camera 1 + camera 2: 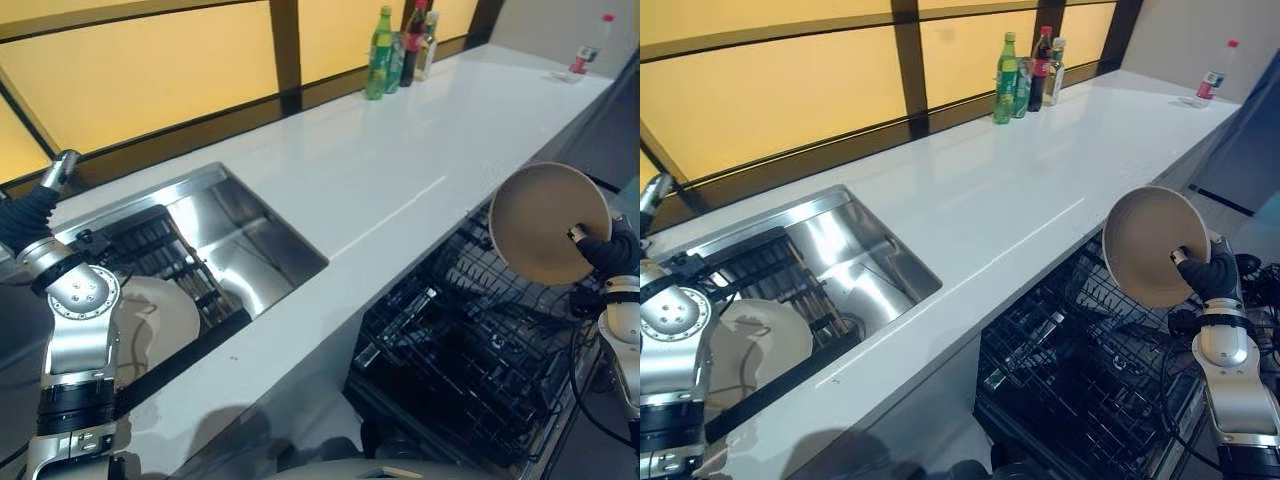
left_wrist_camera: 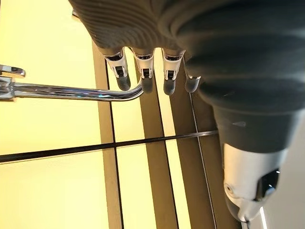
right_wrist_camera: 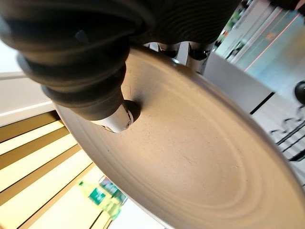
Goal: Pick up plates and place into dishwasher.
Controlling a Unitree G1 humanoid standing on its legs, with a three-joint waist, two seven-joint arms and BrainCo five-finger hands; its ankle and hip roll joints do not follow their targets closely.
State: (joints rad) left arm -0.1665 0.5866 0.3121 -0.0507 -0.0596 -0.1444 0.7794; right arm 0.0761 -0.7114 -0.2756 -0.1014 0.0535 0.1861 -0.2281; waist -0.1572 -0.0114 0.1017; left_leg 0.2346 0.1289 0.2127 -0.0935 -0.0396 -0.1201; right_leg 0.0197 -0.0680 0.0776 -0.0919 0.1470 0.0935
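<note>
Fingers: on my right hand [image 1: 1212,272] I am pinching 1 plate [image 1: 1152,245] on edge over the dishwasher rack [image 1: 1080,370]; my left hand [image 2: 152,76] is raised and open, holding nothing, by the faucet [image 2: 71,90].
Risk: I am gripping only the rim, so the plate could slip or knock the rack wires.
Hidden: my arm is covering part of another plate [image 1: 755,345] in the sink [image 1: 870,260].

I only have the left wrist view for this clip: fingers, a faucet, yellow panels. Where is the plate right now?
Observer: The right hand holds a plate on edge above the open dishwasher rack.
Operator: Pinched, or just resting?
Observer: Pinched; the right wrist view shows the thumb pressed on the plate's face.
Operator: Any plates left to fetch?
Observer: Yes, another plate lies in the sink.
Operator: And the left hand?
Observer: Its fingers stick up straight, holding nothing.
</note>
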